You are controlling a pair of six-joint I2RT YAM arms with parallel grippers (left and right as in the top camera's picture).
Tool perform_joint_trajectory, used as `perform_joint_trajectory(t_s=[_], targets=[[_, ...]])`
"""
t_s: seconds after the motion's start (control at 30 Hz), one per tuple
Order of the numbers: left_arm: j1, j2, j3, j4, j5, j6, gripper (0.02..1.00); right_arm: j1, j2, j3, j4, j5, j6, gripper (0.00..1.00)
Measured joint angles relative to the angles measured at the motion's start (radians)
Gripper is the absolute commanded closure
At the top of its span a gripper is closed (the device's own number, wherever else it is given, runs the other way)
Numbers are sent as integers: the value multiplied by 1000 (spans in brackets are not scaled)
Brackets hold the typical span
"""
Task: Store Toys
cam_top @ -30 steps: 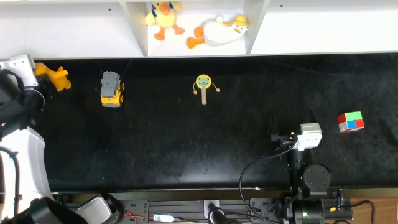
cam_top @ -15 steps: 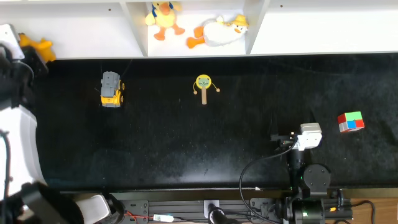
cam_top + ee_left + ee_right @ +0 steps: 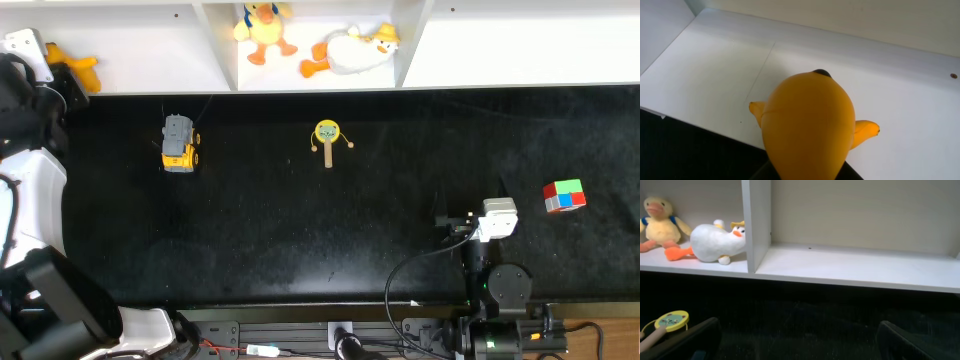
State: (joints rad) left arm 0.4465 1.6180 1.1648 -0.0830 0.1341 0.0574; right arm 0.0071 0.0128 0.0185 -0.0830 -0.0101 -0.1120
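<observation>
My left gripper is at the far left of the white shelf, shut on an orange toy. In the left wrist view the orange toy hangs close over the floor of the shelf's left compartment; I cannot tell if it touches. A yellow truck, a small rattle drum and a coloured cube lie on the black table. My right gripper is raised near the front right, open and empty, with its fingers wide apart.
A yellow duck plush and a white goose plush lie in the shelf's middle compartment. The right compartment holds nothing. The rattle drum lies to the left of the right gripper. A cable loops by the right arm's base.
The left arm has carried the orange toy from the table's far left edge up into the shelf's left compartment. The right arm has not moved.
</observation>
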Motion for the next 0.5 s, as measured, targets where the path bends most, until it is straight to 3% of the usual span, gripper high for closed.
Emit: perform_joint_trajectory(t_s=[0.5], targets=[[0,6,1,5,8,0,879,0,0,0,0,0,0,3]])
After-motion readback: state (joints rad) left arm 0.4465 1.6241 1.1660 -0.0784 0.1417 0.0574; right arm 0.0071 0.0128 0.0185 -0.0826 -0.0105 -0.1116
